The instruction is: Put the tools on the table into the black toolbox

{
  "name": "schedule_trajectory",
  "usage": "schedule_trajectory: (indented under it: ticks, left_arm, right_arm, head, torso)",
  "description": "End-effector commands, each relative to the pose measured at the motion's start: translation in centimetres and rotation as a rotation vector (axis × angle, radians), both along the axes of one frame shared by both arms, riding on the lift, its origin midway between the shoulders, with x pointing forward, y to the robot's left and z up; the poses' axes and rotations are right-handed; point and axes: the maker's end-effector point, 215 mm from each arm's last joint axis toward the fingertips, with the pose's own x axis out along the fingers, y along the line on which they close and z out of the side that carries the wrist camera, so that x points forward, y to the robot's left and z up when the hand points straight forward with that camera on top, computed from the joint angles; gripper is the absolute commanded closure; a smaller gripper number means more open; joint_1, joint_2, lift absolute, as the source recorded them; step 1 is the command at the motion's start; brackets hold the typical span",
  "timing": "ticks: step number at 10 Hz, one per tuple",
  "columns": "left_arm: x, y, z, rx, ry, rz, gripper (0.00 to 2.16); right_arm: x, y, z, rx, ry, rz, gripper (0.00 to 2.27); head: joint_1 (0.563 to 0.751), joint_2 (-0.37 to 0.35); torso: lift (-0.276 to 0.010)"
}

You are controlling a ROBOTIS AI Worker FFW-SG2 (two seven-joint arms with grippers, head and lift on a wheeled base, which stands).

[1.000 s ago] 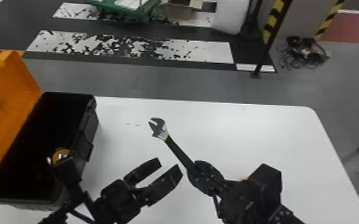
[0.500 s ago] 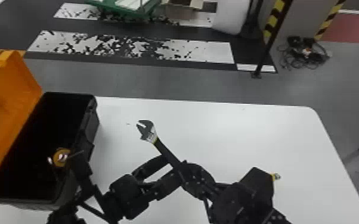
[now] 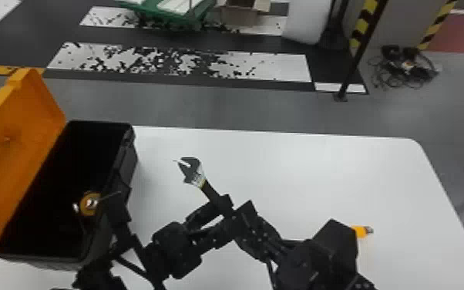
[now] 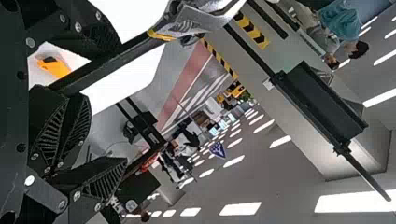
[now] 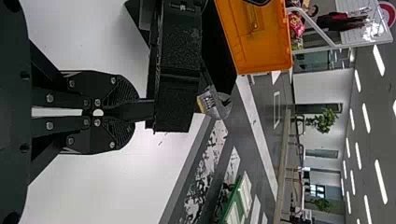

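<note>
We're one orange thingy into the toolbox, right fingers clenching the wrench, left fingers spread, yellow tool waiting on the desk.

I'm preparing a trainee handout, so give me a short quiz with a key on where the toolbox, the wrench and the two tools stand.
1. True or false: the orange lid of the black toolbox stands open.
2. What is the right tool gripping? A: a hammer; B: an adjustable wrench; C: a pair of scissors.
3. Fill in "apart" or "together": the left tool has its fingers ____.

Key: 1 true; 2 B; 3 apart.
</note>
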Motion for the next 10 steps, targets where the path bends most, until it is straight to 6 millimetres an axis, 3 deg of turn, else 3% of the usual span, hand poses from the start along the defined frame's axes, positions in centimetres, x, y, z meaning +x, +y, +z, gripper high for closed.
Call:
schedule_trajectory:
  ticks: [1, 3, 5, 9, 10]
  left_arm:
    - [-0.1, 0.0, -0.2, -0.005, 0.001, -0.005, 0.84]
    - [0.0, 0.1, -0.3, -0.019, -0.001, -0.012, 1.75]
    - [-0.1, 0.1, -0.3, -0.01, -0.019, -0.026, 2.13]
    - [0.1, 1.1, -0.6, 0.009, -0.019, -0.006, 2.13]
    - [0.2, 1.3, -0.7, 0.014, -0.017, -0.001, 2.13]
  right_arm:
    - [0.1, 0.0, 0.0, 0.002, 0.0, -0.003, 2.24]
    - [0.3, -0.1, 0.0, 0.0, -0.001, -0.006, 2.24]
    - [0.3, -0.2, -0.2, -0.002, 0.003, -0.007, 2.24]
    - [0.3, -0.3, -0.1, 0.0, 0.002, -0.011, 2.19]
    - [0.4, -0.2, 0.0, 0.006, 0.003, -0.014, 2.0]
  head:
    - [0.695, -0.027]
    - [0.695, -0.029]
    - [0.695, -0.029]
    - [0.695, -0.017]
    - [0.695, -0.014]
  torso:
    - [-0.039]
    - [-0.039]
    - [-0.039]
    - [-0.039]
    - [-0.039]
